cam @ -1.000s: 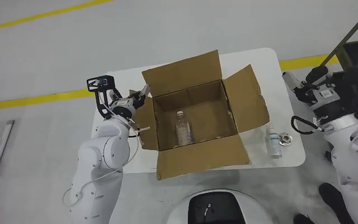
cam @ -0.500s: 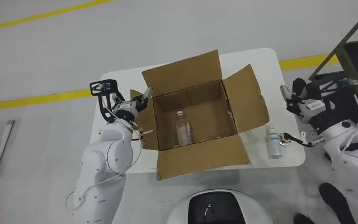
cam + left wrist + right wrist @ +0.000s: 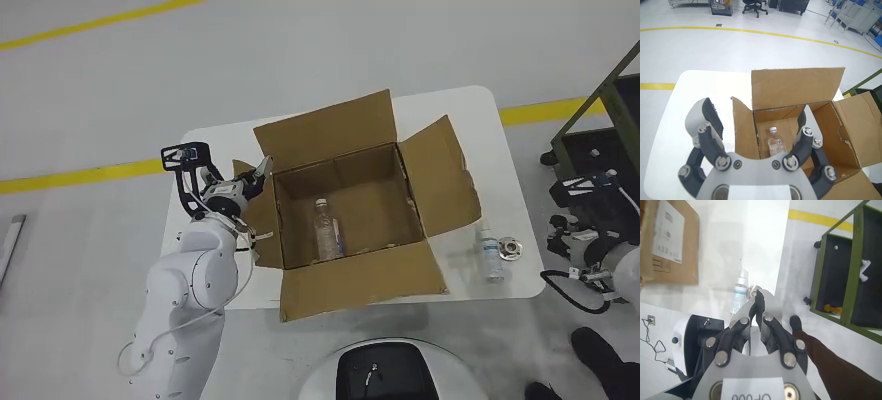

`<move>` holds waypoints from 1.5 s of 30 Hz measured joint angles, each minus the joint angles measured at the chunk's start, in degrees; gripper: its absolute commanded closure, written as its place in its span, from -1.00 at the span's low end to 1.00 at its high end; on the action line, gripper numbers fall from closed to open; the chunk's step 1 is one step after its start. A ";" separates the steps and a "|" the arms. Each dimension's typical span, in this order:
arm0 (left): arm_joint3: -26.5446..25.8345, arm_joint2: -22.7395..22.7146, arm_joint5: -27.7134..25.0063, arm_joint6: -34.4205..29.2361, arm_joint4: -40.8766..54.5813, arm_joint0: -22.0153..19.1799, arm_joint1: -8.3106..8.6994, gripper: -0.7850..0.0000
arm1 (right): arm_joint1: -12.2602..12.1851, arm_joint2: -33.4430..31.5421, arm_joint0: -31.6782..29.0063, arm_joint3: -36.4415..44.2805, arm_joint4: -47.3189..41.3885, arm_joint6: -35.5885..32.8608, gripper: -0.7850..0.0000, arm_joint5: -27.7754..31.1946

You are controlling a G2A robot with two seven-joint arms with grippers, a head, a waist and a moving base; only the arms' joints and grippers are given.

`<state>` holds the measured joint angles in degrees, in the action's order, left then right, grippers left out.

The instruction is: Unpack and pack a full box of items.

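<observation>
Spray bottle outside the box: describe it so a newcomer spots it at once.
Find the open cardboard box on the white table. Beside its right flap, near the table's edge, sits the spray bottle by a small round metal piece. Unlike the clear bottle inside the box, it has a teal label.

my right arm swings off the table (image 3: 520, 190) toward five o'clock, right gripper (image 3: 758, 294) coming down and drawing back past the table edge, my left gripper (image 3: 756, 106) nudging slightly closer to the box (image 3: 300, 240)
</observation>
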<state>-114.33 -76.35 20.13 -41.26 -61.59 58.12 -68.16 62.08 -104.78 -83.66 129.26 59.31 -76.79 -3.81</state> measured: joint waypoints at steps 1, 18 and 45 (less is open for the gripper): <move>0.00 0.00 0.00 0.00 0.00 0.00 0.00 -1.00 | 0.01 0.03 -0.03 -0.06 0.04 0.19 1.00 -0.23; 0.00 0.00 0.00 0.00 0.00 0.00 0.00 -1.00 | -0.09 9.45 3.30 -5.33 5.85 -8.09 1.00 -3.97; 0.00 0.00 0.00 0.00 0.00 0.00 0.00 -1.00 | -1.38 26.16 21.91 -25.15 5.78 -11.21 0.14 -9.50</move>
<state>-114.33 -76.35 20.13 -41.26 -61.59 58.12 -68.16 60.70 -78.61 -61.75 104.11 65.08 -88.00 -13.31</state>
